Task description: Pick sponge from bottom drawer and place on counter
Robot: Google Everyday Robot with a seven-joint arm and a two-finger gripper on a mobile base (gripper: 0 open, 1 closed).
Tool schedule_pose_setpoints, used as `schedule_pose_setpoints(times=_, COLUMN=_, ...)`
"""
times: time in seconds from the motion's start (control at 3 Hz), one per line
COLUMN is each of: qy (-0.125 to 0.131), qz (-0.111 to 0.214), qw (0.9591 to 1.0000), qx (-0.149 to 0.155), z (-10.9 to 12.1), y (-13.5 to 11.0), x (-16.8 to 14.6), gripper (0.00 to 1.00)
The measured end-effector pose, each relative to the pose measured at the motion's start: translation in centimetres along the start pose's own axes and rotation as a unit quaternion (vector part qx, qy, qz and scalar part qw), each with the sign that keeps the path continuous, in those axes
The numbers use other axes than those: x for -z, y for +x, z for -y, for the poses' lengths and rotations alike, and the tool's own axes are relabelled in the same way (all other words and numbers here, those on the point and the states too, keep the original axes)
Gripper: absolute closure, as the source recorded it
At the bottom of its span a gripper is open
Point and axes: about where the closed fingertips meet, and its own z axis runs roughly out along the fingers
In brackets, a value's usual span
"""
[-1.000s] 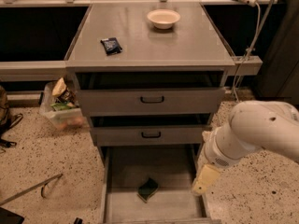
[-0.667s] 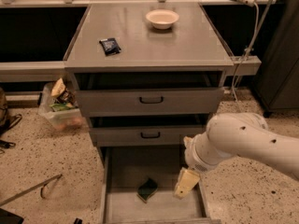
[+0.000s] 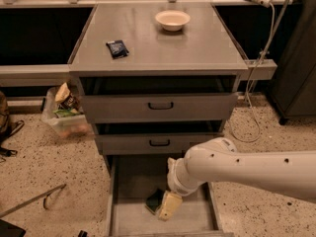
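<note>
The sponge lies in the open bottom drawer, dark green face up, partly covered by my gripper. My gripper reaches down into the drawer from the right on the white arm and sits right at the sponge's right side. The grey counter tops the cabinet above, with the two black-handled drawers closed beneath it.
A white bowl and a dark crinkled packet sit on the counter. A clear bin of clutter stands left of the cabinet. A cable hangs at the right. A dark cabinet stands far right.
My arm has swung left and down into the bottom drawer, bringing the gripper from the drawer's right side onto the sponge. The sponge has not moved.
</note>
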Motion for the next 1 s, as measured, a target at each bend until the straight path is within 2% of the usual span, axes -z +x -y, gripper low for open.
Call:
schedule_pose_setpoints(times=0.33, qy=-0.009, qz=-0.03, qw=0.9994, qx=-0.014, z=-0.6, y=2.1, x=-4.5, gripper=0.0)
schedule_pose_setpoints(times=0.67, qy=-0.032, qz=-0.039, qw=0.997, qx=-0.059, z=-0.3, y=4.1, x=-7.5, gripper=0.0)
schedule_pose_setpoints(times=1.0, qy=-0.034, qz=-0.036, qw=0.9968, qx=-0.062, z=0.0, y=3.9, x=-8.0, gripper=0.0)
